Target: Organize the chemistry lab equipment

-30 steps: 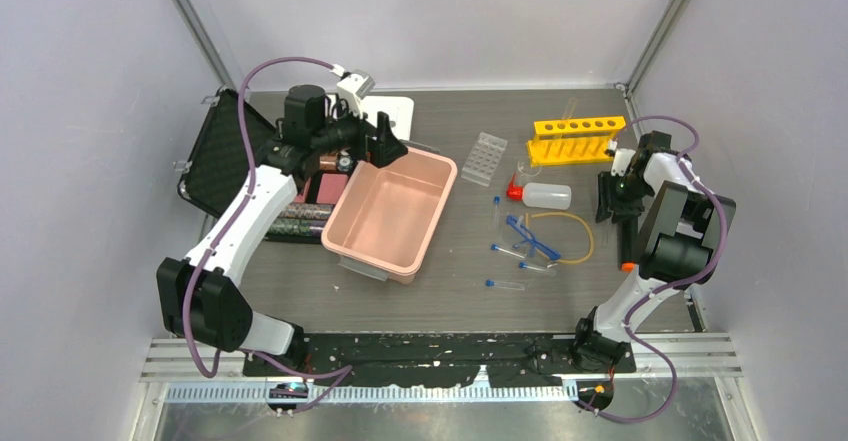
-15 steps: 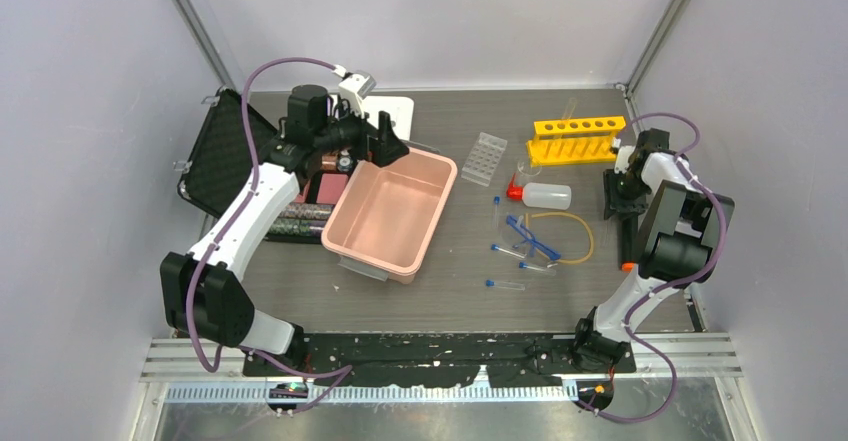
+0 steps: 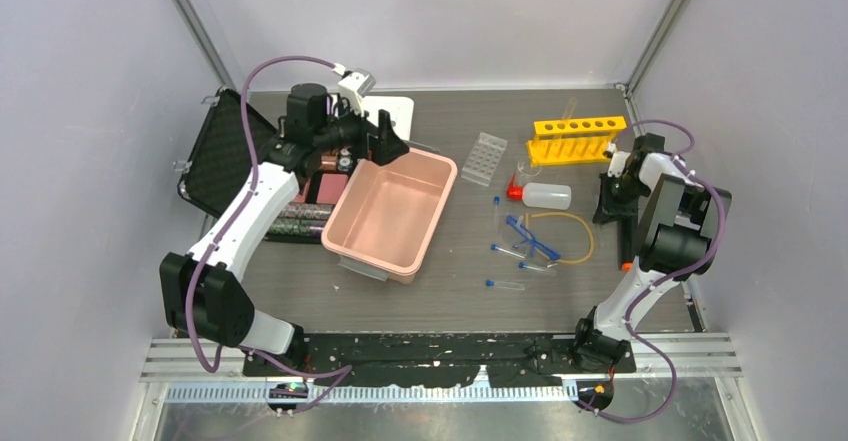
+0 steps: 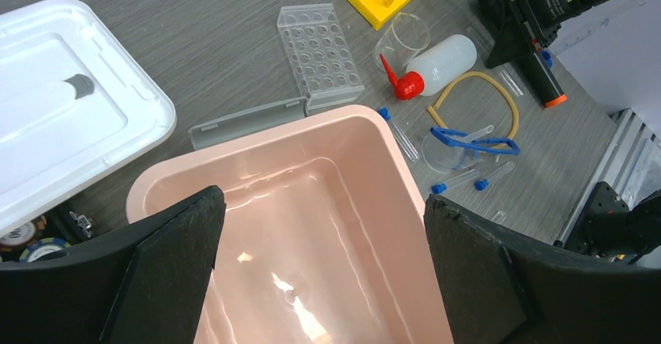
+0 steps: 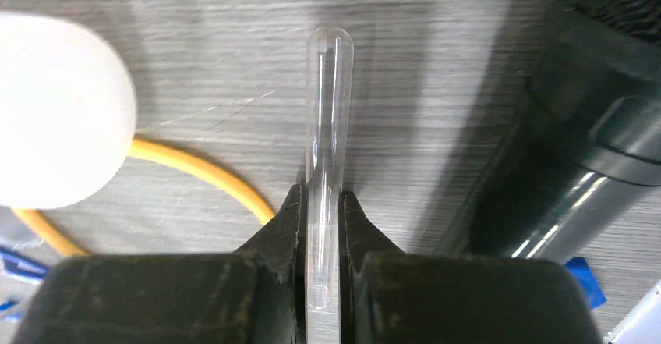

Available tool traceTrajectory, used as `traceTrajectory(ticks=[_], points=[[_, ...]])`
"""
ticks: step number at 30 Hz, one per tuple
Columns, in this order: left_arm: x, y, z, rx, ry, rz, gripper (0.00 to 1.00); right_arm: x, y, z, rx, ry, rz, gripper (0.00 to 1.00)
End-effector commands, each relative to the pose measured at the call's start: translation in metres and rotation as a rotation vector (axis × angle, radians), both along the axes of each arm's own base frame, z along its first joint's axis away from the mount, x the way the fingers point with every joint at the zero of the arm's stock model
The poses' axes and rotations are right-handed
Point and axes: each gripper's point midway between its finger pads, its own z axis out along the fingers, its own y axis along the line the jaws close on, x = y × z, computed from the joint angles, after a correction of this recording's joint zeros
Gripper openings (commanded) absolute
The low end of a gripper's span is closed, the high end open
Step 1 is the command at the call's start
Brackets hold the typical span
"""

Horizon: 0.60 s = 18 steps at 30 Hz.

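In the right wrist view my right gripper [image 5: 321, 203] is shut on a clear test tube [image 5: 326, 125], whose round end points away over the table beside the yellow tubing [image 5: 195, 168]. From above, that gripper [image 3: 612, 201] sits right of the white red-capped squeeze bottle [image 3: 545, 196]. My left gripper [image 4: 323, 227] hangs open above the pink tub [image 4: 257, 137], holding nothing. The yellow tube rack [image 3: 578, 139], clear tube tray [image 3: 483, 157], blue safety glasses [image 3: 530, 239] and blue-capped test tubes [image 3: 505, 284] lie mid-table.
A black flashlight with an orange end [image 3: 628, 241] lies just right of the right gripper. The white lid [image 3: 395, 111] sits behind the tub, an open black case [image 3: 215, 156] at the far left. A clear beaker [image 3: 527, 171] stands by the bottle.
The right gripper's jaws have closed on the clear test tube, and that wrist shifted slightly. The left arm has stayed over the tub.
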Motion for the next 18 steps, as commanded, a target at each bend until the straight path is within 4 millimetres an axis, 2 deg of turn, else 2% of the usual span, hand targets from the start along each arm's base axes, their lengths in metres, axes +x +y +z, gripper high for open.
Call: traceTrajectory(ticks=[1, 2, 3, 5, 7, 8, 9, 11, 15, 18], points=[[0.004, 0.001, 0.037, 0.004, -0.14, -0.03, 1.0, 0.006, 0.018, 0.037, 0.064, -0.088, 0.059, 0.06], [0.004, 0.002, 0.04, 0.021, -0.168, -0.041, 1.0, 0.009, 0.018, 0.057, 0.052, -0.135, 0.089, 0.06], [0.003, 0.002, 0.047, 0.046, -0.22, -0.073, 1.0, 0.01, 0.024, 0.07, 0.076, -0.163, 0.11, 0.05], [-0.006, -0.001, 0.06, 0.095, -0.341, -0.176, 1.0, 0.022, 0.037, 0.119, 0.114, -0.291, 0.183, 0.05], [-0.022, -0.007, 0.071, 0.146, -0.478, -0.334, 1.0, 0.019, 0.063, 0.156, 0.21, -0.364, 0.261, 0.05], [-0.029, -0.01, 0.076, 0.173, -0.545, -0.399, 1.0, 0.019, 0.079, 0.184, 0.267, -0.417, 0.307, 0.05], [-0.039, -0.012, 0.075, 0.216, -0.6, -0.472, 1.0, 0.024, 0.092, 0.206, 0.286, -0.461, 0.352, 0.05], [-0.055, -0.019, 0.075, 0.332, -0.768, -0.612, 1.0, 0.02, 0.129, 0.236, 0.37, -0.507, 0.428, 0.05], [-0.075, -0.038, 0.068, 0.571, -1.119, -0.815, 0.98, 0.007, 0.211, 0.27, 0.594, -0.518, 0.552, 0.05], [-0.086, -0.058, 0.061, 0.672, -1.282, -0.943, 0.92, -0.009, 0.261, 0.277, 0.714, -0.494, 0.663, 0.05]])
